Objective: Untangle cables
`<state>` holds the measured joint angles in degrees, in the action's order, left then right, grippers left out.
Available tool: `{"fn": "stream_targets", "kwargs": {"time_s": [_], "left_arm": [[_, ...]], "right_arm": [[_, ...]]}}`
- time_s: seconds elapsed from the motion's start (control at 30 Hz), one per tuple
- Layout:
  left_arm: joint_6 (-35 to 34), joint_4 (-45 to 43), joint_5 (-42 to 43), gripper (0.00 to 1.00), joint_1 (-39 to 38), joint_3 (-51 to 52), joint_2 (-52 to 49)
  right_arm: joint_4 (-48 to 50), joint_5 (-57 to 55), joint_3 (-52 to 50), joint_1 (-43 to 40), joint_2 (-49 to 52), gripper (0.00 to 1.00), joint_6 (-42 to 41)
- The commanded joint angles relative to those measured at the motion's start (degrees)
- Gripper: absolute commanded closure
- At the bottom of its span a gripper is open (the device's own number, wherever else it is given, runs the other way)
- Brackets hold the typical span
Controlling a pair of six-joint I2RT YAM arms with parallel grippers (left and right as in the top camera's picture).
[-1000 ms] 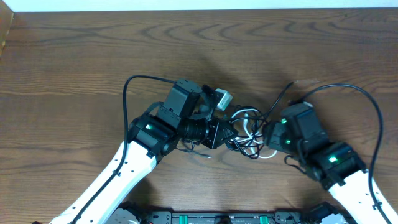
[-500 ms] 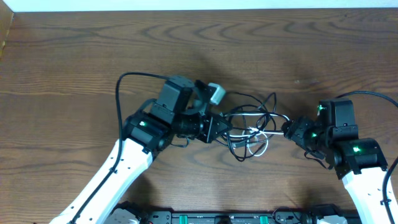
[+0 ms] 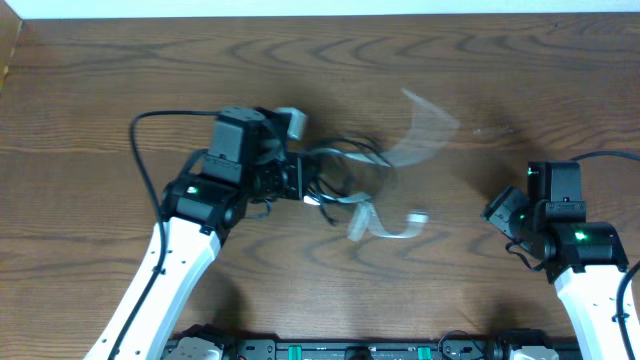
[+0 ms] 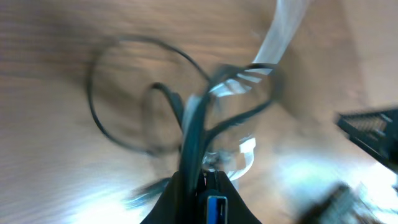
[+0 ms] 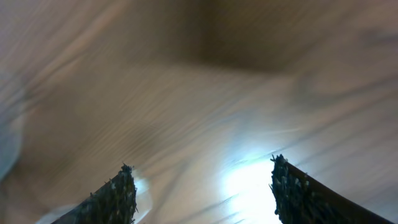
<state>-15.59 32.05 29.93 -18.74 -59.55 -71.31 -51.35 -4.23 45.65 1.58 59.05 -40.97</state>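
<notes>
- Table [image 3: 120, 80]: dark brown wood with wavy grain, filling nearly all of the overhead view.
- Pale strip [image 3: 400, 7] runs along its far edge.
- Bright glare [image 5: 249, 180] lies on the wood in the right wrist view.

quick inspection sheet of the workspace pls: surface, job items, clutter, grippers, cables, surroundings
surface: wooden table, dark grain
job's things: black cables looped at the left gripper; white cable motion-blurred to their right; knotted or apart cannot be told
clutter: nothing seen
grippers: left gripper shut on the black cables; right gripper open, empty, apart from the cables
cables: thick arm wire loops off the left arm
surroundings: pale strip beyond the far edge; rig base at the near edge
</notes>
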Motion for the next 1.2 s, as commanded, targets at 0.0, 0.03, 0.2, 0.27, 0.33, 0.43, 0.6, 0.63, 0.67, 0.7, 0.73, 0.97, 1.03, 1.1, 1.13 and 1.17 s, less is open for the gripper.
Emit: {"fn": "stream_targets", "kwargs": {"time_s": [0.0, 0.03, 0.2, 0.27, 0.33, 0.43, 0.6, 0.63, 0.67, 0.7, 0.73, 0.97, 1.03, 1.1, 1.13, 1.17], "left_arm": [[-0.02, -0.24, -6.21, 0.92, 0.17, -0.57, 1.38], [-0.44, -0.22, -6.16, 0.92, 0.13, -0.57, 1.36], [-0.52, -0.24, -2.01, 0.92, 0.02, -0.57, 1.33], [-0.37, -0.24, 0.96, 0.92, 0.02, -0.57, 1.33], [2.6, -0.22, 6.01, 0.92, 0.02, -0.57, 1.33], [6.82, -0.24, 12.63, 0.92, 0.02, -0.57, 1.33], [10.05, -0.26, 16.15, 0.92, 0.02, -0.57, 1.33], [10.03, -0.24, 16.15, 0.92, 0.02, -0.57, 1.33], [9.99, -0.24, 16.2, 0.92, 0.02, -0.57, 1.33], [9.88, -0.26, 16.22, 0.92, 0.02, -0.57, 1.33], [9.11, -0.28, 16.22, 0.92, 0.02, -0.57, 1.33], [-4.28, -4.5, 16.2, 0.92, 0.02, -0.57, 1.33], [-9.46, -6.6, 16.17, 0.92, 0.02, -0.57, 1.33], [-13.42, -7.96, 16.2, 0.92, 0.02, -0.57, 1.33], [-15.04, -8.44, 16.2, 0.92, 0.02, -0.57, 1.33], [-16.37, -8.68, 16.35, 0.92, 0.02, -0.57, 1.33]], "right_arm": [[2.78, 1.29, -0.39, -0.15, 0.11, 0.34, 3.15], [4.74, 5.84, -0.39, -0.15, 0.11, 0.32, 5.62], [10.82, 15.32, -0.39, -0.13, 0.11, 0.26, 11.02], [10.93, 15.39, -0.39, -0.04, 0.11, 0.25, 11.54], [10.69, 16.68, -0.39, -0.04, 0.11, 0.24, 12.61], [10.84, 23.37, -0.39, -0.04, 0.11, 0.24, 17.09], [11.19, 42.12, -0.39, -0.04, 0.11, 0.34, 30.93], [11.19, 44.35, -0.39, -0.04, 0.11, 0.34, 32.59], [11.15, 46.84, -0.39, -0.04, 0.11, 0.36, 34.51], [11.15, 48.98, -0.39, -0.04, 0.11, 0.37, 35.95], [11.15, 50.62, -0.39, -0.04, 0.11, 0.37, 37.0], [10.91, 54.18, -0.39, 0.2, 0.11, 0.29, 38.73], [10.84, 55.84, -0.39, 0.94, 0.11, 0.23, 38.73], [10.88, 55.71, -0.39, 1.79, 0.11, 0.17, 38.71], [10.95, 55.54, -0.39, 2.21, 0.11, 0.15, 38.71], [11.19, 55.3, -0.42, 2.64, 0.13, 0.12, 38.71]]}}
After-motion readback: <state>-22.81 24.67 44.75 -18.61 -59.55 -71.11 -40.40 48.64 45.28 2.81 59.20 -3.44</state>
